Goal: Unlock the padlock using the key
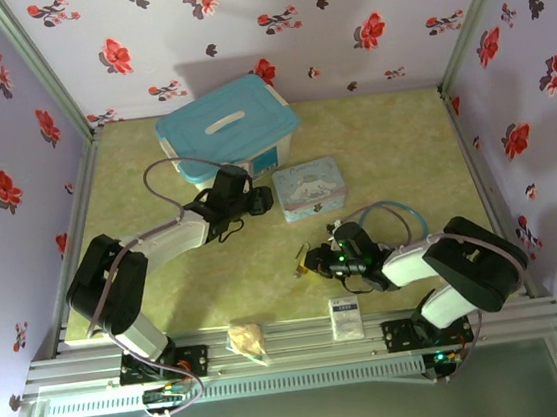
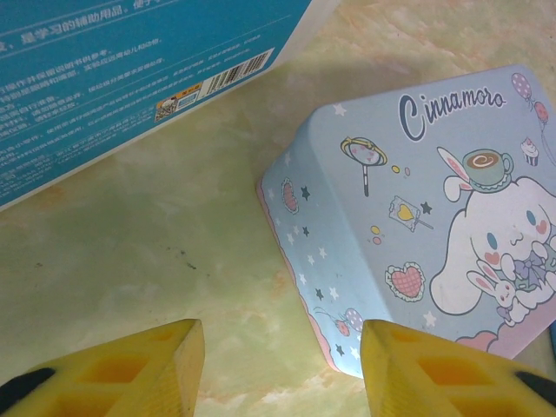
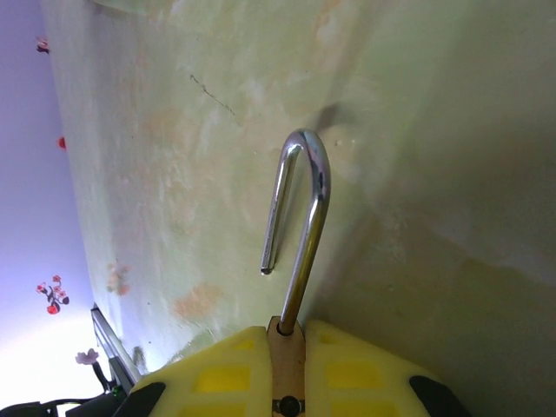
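Table (image 1: pixel 392 145), pale green, floral walls around it. Blue storage box (image 1: pixel 227 129) at the far side; cartoon tin (image 1: pixel 309 187) just beside it on the right.

Left gripper (image 2: pixel 278 365): above the bare table between box and tin, jaws about half apart, nothing between them.

Right gripper (image 1: pixel 312 260): low over the near-centre table, jaws closed on the padlock (image 3: pixel 286 354). The brass body is pinched between the yellow fingers (image 3: pixel 217 373).

Shackle (image 3: pixel 314 200) points away from the wrist; its short leg looks free of the body. From overhead the padlock is only a gold speck.
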Action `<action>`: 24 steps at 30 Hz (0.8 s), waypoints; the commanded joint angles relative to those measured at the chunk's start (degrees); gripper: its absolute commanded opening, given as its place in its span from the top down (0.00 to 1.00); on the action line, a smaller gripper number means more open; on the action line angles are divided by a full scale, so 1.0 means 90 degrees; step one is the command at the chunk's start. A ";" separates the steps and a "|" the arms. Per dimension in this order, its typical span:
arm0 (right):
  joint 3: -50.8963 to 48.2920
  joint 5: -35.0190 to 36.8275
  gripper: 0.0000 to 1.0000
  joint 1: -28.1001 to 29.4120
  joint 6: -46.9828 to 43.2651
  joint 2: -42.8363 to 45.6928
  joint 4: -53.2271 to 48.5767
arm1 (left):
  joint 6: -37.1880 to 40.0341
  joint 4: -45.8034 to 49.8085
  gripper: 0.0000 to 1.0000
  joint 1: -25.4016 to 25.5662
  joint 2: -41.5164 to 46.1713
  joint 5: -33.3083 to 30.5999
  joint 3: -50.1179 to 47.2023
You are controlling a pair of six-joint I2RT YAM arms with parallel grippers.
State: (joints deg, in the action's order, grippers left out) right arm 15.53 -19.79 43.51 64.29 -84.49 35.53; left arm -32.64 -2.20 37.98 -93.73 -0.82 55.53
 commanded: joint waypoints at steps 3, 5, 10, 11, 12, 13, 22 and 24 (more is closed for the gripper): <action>0.0433 0.0286 0.76 -0.0077 -0.0777 0.0602 -0.2262 | -0.0031 0.0024 0.48 0.0025 0.0250 0.0076 -0.0109; 0.0625 0.0404 0.72 -0.0127 -0.1048 0.0755 -0.2772 | -0.0005 0.0046 0.47 0.0024 0.0335 0.0044 -0.0143; 0.1087 0.0681 0.71 -0.0323 -0.1479 0.0825 -0.3656 | 0.0089 0.0176 0.46 0.0016 0.0500 -0.0001 -0.0137; 0.1149 0.0691 0.70 -0.0383 -0.1530 0.0836 -0.3716 | 0.0120 0.0226 0.45 0.0012 0.0551 -0.0034 -0.0135; 0.1189 0.0728 0.69 -0.0417 -0.1579 0.0885 -0.3766 | 0.0162 0.0282 0.44 0.0009 0.0623 -0.0087 -0.0144; 0.1239 0.0795 0.68 -0.0428 -0.1627 0.0938 -0.3836 | 0.0210 0.0362 0.42 0.0003 0.0688 -0.0143 -0.0152; 0.2729 0.3256 0.01 -0.1054 -0.3500 0.2214 -0.6320 | 0.1181 0.1110 0.00 -0.0413 0.2169 -0.1601 -0.0813; 0.3011 0.3395 0.01 -0.1614 -0.3717 0.2182 -0.6438 | 0.1522 0.1046 0.00 -0.0669 0.2469 -0.1853 -0.1020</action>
State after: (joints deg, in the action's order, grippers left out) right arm 39.99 2.33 33.69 37.54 -65.04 -14.90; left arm -24.62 5.23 34.50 -74.54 -10.35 48.56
